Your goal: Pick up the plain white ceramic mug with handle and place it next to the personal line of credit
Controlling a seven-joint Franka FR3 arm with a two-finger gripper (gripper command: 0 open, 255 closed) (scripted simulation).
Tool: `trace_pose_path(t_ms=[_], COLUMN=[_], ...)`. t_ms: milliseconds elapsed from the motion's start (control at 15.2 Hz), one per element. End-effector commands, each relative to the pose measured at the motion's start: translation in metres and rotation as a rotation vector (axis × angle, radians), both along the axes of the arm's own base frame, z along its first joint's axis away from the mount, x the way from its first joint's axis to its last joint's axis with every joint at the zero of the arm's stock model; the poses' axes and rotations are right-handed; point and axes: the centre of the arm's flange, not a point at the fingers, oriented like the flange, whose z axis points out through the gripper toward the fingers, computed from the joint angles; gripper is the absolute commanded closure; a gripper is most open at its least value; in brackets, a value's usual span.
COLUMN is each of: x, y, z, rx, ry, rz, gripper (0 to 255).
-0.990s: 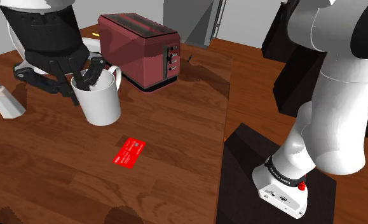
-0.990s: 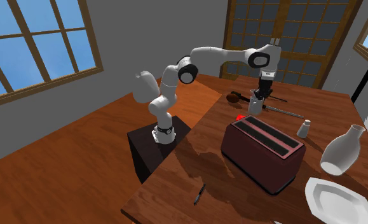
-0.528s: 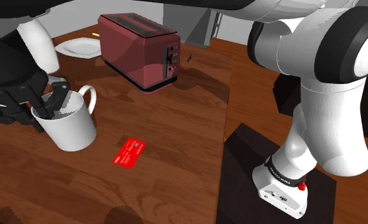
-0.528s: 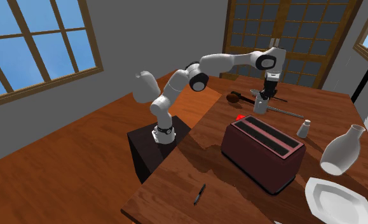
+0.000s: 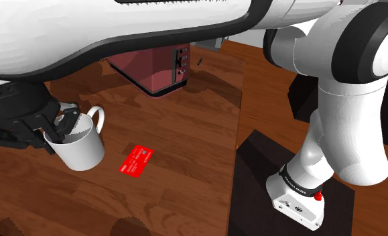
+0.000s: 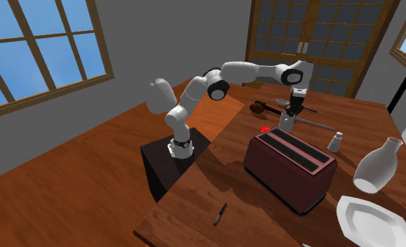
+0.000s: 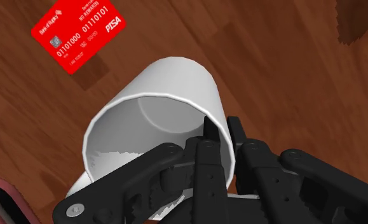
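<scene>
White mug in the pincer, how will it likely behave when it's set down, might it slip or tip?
Probably rigid: the mug looks like a smooth hard shell, so it could slip in the pincer, which grips one rim wall only. Held tilted, it may rock when set down.

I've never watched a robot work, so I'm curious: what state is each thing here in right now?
white mug: empty, tilted, held by its rim.
pincer: shut on the white mug's rim, one finger inside, one outside.
red card: lying flat, face up.
toaster: standing upright.
</scene>
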Motion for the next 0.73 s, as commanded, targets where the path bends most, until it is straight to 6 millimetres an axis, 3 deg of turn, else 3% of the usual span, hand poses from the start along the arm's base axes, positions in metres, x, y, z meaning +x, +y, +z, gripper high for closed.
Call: trace_pose_path(t_ms=[0, 462, 528, 660], x=[-0.0008, -0.0008, -0.0008, -0.0008], y=[0.0010, 0.0011, 0.0011, 0.0011], z=[-0.0060, -0.0060, -0.0060, -0.0060], rx=[0.001, 0.001, 0.001, 0.001], ry=[0.000, 0.000, 0.000, 0.000], rz=[0.000, 0.000, 0.000, 0.000], gripper=[255, 255, 0, 0])
